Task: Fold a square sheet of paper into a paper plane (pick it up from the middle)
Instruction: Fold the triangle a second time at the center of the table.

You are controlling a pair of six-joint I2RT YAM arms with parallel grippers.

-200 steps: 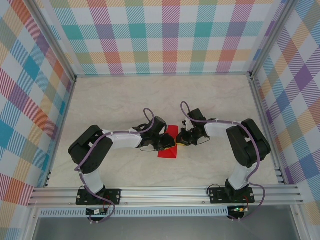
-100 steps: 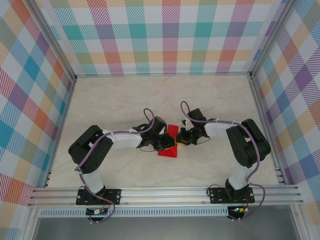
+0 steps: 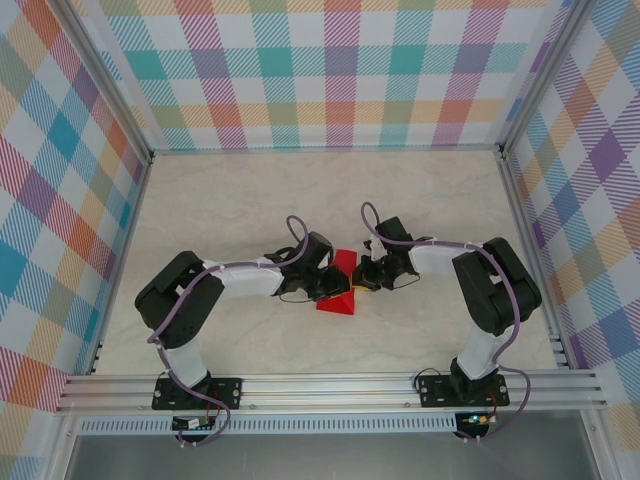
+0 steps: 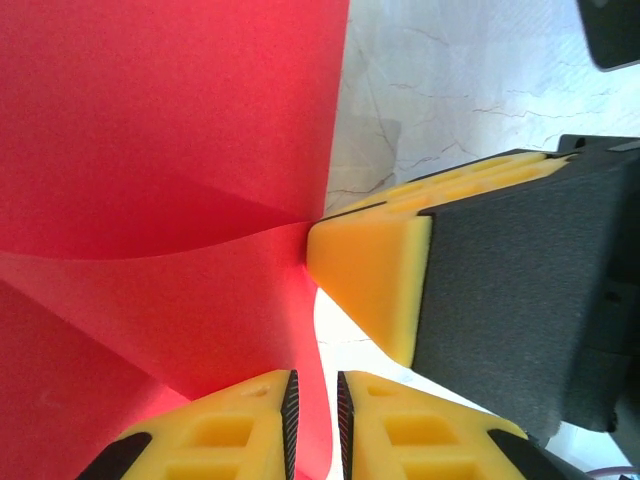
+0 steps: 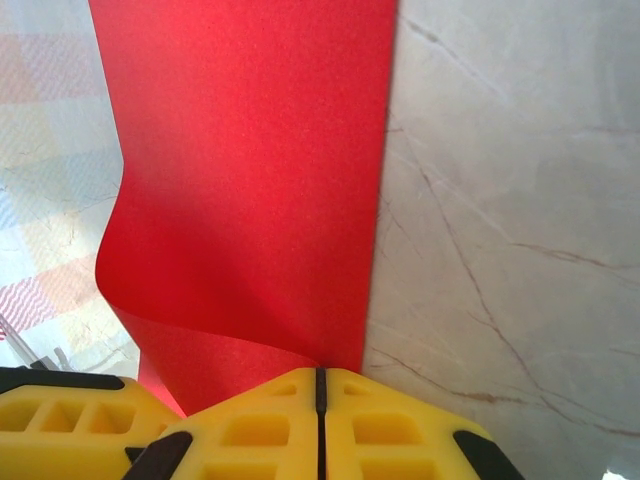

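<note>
top external view: the square sheet of paper, curled and partly folded, sits mid-table between both wrists, which hide much of it. left gripper is at its edge, fingers nearly together. right gripper is clamped tight on another edge. pale marbled table, plaid walls.

L arm, R arm: black/white, purple cables; yellow claw pads.

A pale marbled table sits between three walls covered in pastel plaid checks. Silver metal rails frame its edges. Bright, even light falls across the surface.
</note>
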